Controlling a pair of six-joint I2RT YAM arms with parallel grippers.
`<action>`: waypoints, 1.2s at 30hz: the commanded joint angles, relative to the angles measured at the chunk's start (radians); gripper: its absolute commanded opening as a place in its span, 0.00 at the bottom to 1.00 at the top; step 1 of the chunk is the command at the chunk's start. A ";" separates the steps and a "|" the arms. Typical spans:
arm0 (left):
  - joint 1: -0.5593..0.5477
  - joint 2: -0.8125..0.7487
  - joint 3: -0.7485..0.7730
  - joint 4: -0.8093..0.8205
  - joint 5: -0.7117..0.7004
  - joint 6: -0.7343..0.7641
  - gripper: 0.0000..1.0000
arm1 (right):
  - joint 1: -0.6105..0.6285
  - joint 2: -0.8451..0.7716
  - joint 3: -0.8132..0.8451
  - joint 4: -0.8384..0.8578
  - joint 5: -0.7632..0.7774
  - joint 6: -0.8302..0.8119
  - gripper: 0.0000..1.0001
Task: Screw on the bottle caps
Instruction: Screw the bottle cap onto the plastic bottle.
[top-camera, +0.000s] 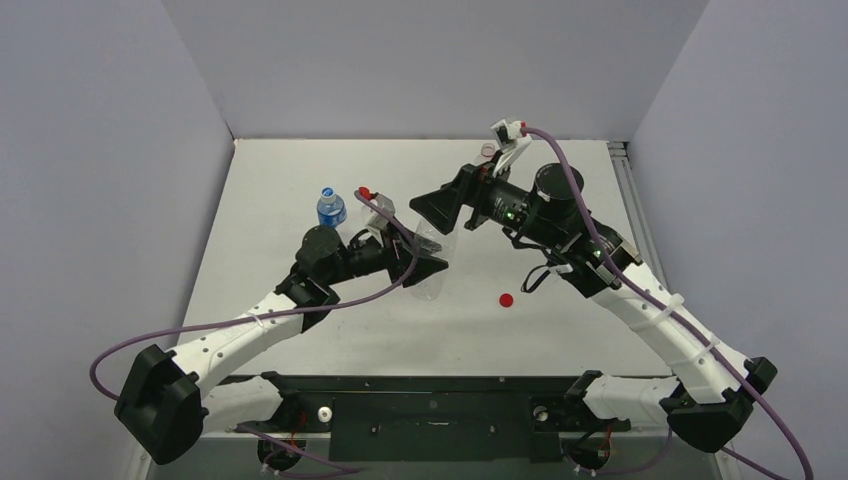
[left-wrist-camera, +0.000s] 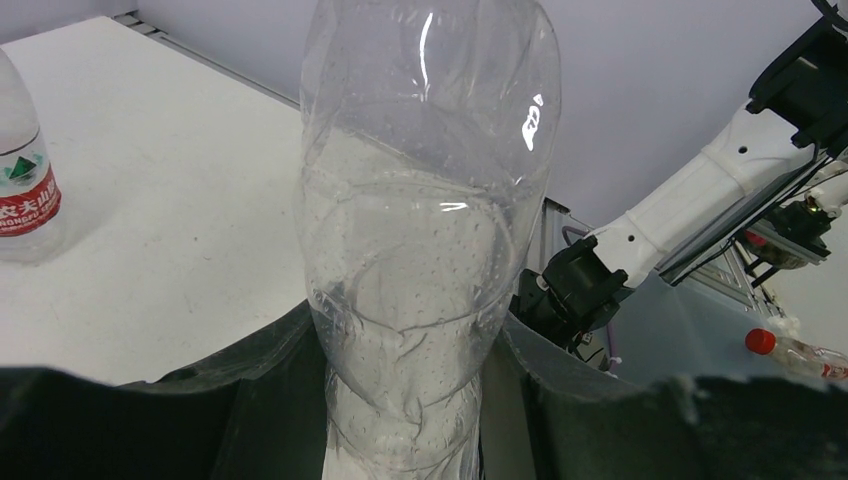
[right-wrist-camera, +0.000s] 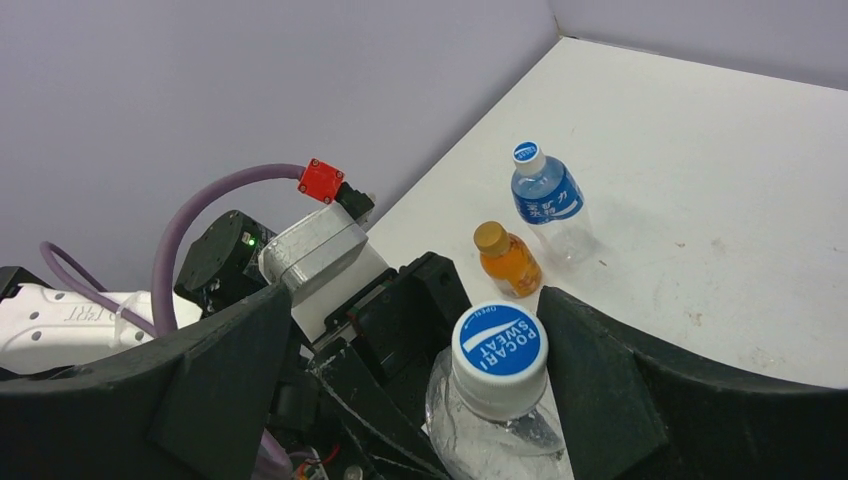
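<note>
The left jaws are clamped round the waist of a clear bottle, their dark fingers pressed against it on either side, holding it up off the worktop near the middle. Its neck points toward the right jaws, which stand wide apart on either side of the bottle's top and touch nothing. Between them, with a gap on each side, sits a blue-and-white cap on the neck of the held bottle. From where I stand I cannot tell whether it is threaded down or only resting there. Out from the two arms, a small red cap lies loose and flat on the worktop, to the near right of the held bottle and well apart from it. To the far left of the left jaws stands a blue-labelled bottle, upright, with a second blue-and-white cap on it. Just beside that, a shorter orange bottle stands with a gold cap on top. In the left wrist view a red-labelled bottle stands on the white surface off to one side, its top cut off by the edge of the picture.
</note>
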 joint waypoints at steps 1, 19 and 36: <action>0.049 -0.002 0.007 -0.060 -0.075 -0.006 0.00 | 0.009 -0.097 -0.005 0.008 -0.016 -0.012 0.87; 0.053 -0.099 0.040 -0.128 0.254 0.043 0.00 | -0.084 -0.085 0.080 -0.284 -0.082 -0.165 0.67; 0.053 -0.076 0.054 -0.133 0.341 0.047 0.00 | -0.041 -0.046 0.091 -0.268 -0.166 -0.154 0.42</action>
